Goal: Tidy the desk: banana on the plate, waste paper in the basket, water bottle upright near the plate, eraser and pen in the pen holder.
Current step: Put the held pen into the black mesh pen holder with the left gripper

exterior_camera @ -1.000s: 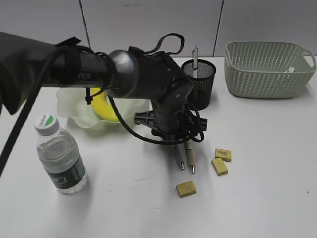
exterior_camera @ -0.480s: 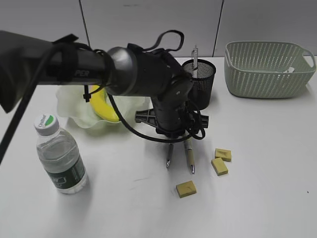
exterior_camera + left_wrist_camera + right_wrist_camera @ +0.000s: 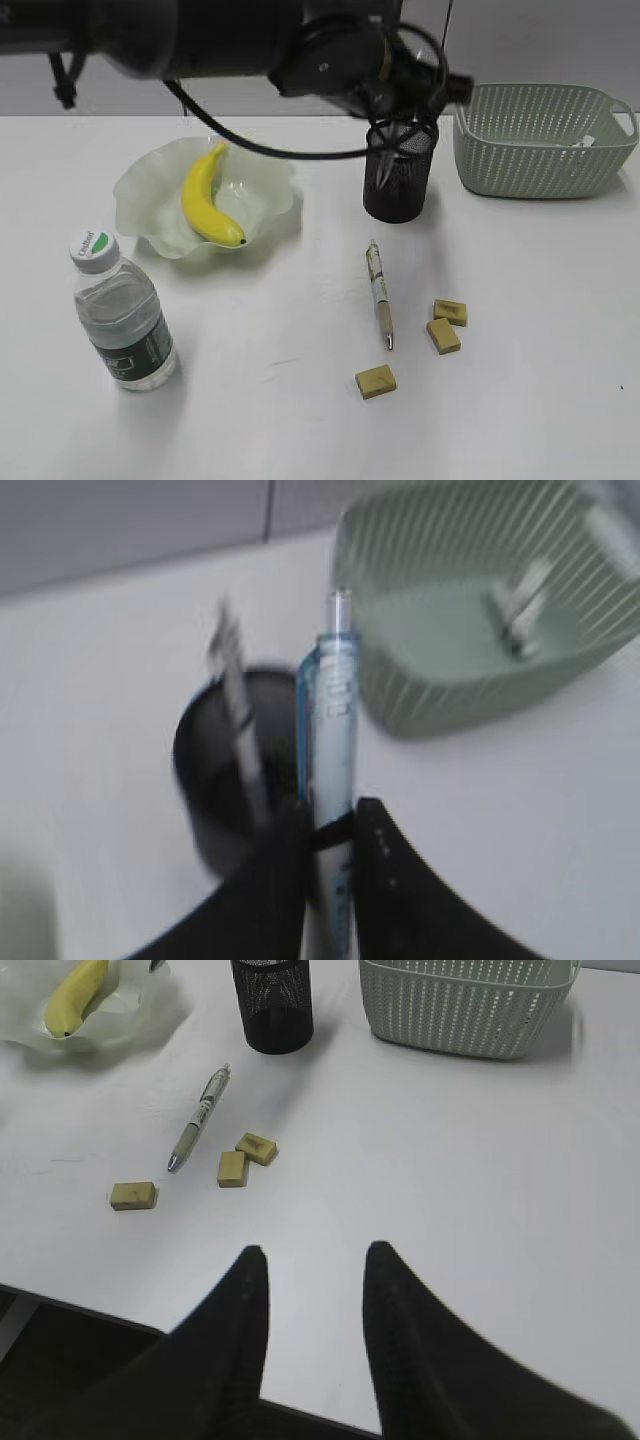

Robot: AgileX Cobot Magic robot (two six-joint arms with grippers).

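The left gripper (image 3: 330,825) is clamping a pale blue pen (image 3: 334,740) above the black pen holder (image 3: 399,172), where another pen is already standing. The banana (image 3: 209,195) is lying on the plate (image 3: 140,190), the water bottle (image 3: 122,312) is standing upright nearby, and paper is sitting in the basket (image 3: 540,140). A second pen (image 3: 378,294) and three erasers (image 3: 443,336) are waiting on the desk (image 3: 540,330). The right gripper (image 3: 312,1285) is idling, parted and holding nothing.

We see the left arm (image 3: 200,35) as a thick black tube with looping black cables and a strap. Its fingers (image 3: 270,880) are smooth matte black wedges. The right fingers (image 3: 240,1310) look alike: tapered, rounded, unmarked black.
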